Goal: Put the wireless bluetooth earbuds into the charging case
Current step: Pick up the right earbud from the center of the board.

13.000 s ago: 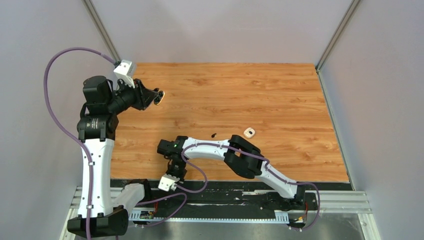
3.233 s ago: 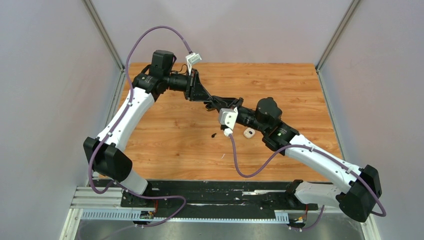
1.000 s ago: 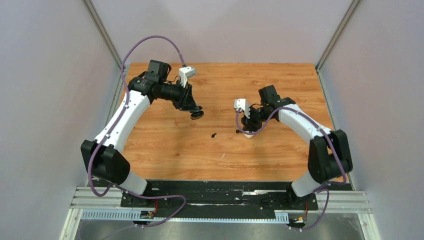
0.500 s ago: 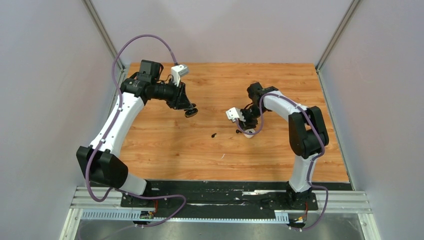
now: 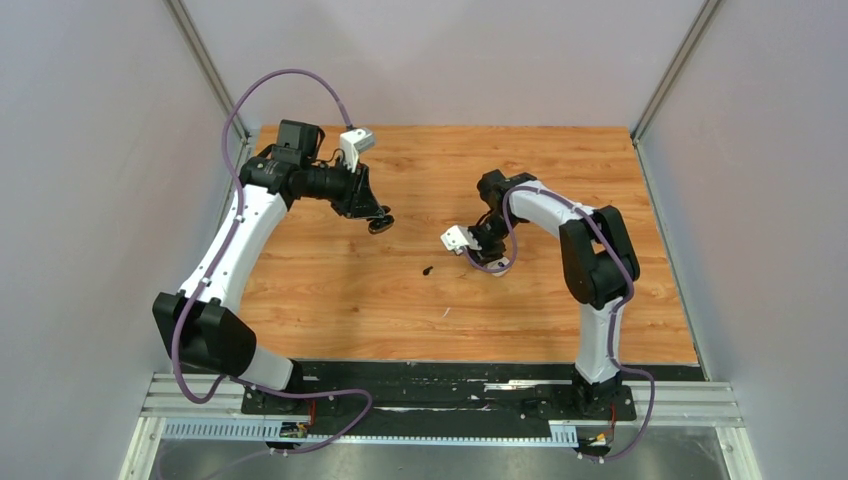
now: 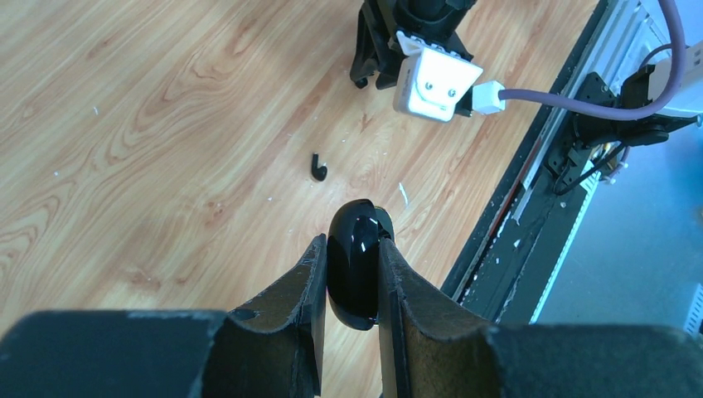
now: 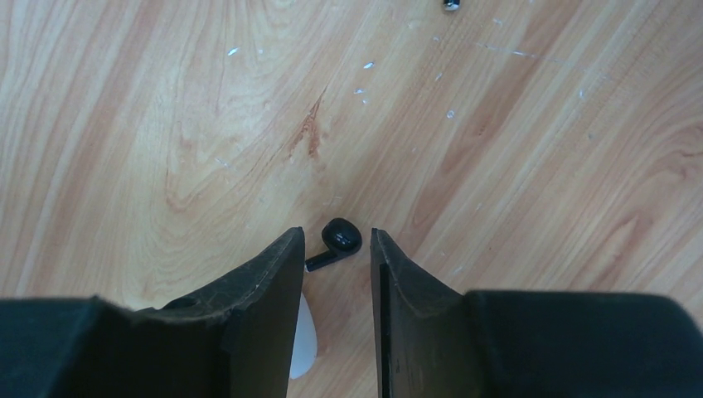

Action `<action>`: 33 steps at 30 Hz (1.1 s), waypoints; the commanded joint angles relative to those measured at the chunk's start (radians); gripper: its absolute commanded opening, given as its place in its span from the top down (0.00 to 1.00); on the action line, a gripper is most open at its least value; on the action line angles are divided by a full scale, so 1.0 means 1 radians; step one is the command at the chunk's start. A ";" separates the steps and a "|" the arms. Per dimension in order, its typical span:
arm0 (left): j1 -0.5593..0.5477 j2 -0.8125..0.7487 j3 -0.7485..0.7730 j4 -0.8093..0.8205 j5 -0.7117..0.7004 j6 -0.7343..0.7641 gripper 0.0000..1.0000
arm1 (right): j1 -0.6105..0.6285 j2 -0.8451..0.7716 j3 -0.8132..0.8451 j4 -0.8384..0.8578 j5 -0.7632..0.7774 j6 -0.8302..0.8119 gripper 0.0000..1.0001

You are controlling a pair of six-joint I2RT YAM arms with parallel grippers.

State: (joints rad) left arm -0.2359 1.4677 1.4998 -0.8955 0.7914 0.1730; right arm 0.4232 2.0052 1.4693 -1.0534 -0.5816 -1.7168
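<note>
Well, the right gripper (image 7: 335, 249) hangs low over the table (image 7: 539, 166) with its jaws narrowly parted. One finger sits on either side of a black earbud (image 7: 341, 235) that lies flat on the wood, touching neither finger as far as the wrist view shows. The bud's short stem points toward eight o'clock. This straddle looks like the set-up for a pinch, with the gap kept small because the bud is so much smaller than the fingers. A white rounded thing, likely a white case (image 7: 303, 348), lies at seven o'clock of the bud, half hidden under the finger on that side, so closing could nudge it. The left gripper (image 5: 380, 222) is raised off the wood at about ten o'clock of the right one, well apart, with its jaws clamped on a glossy black case (image 6: 354, 269) held on edge. I cannot tell whether its lid is open. Holding it up there probably keeps it ready to receive a bud and out of the way. A second black earbud (image 5: 427, 270) lies loose on the wood at five o'clock of the left gripper. A white speck (image 5: 446, 312) nearer the arm bases is too small to name. No bud shows in either case, so the task seems early: grasp first, then carry across.
</note>
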 commanded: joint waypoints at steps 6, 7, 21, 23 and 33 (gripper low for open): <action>0.013 -0.030 -0.004 0.023 0.014 0.002 1.00 | 0.015 0.051 0.064 -0.039 0.012 -0.043 0.68; 0.014 -0.031 -0.005 0.025 0.014 0.001 1.00 | 0.018 0.055 0.063 -0.038 0.016 -0.043 0.69; 0.016 -0.021 -0.017 0.054 0.023 -0.028 1.00 | 0.024 0.020 0.124 -0.035 -0.061 0.100 0.93; 0.015 -0.010 -0.016 0.069 0.022 -0.045 1.00 | 0.024 -0.028 0.144 -0.026 -0.102 0.187 0.95; -0.039 0.104 0.047 0.180 -0.055 -0.158 1.00 | 0.044 -0.490 -0.035 0.599 -0.101 0.928 1.00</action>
State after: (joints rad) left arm -0.2401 1.5162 1.4818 -0.7826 0.7620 0.0723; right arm 0.4427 1.7397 1.5299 -0.8516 -0.6735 -1.1694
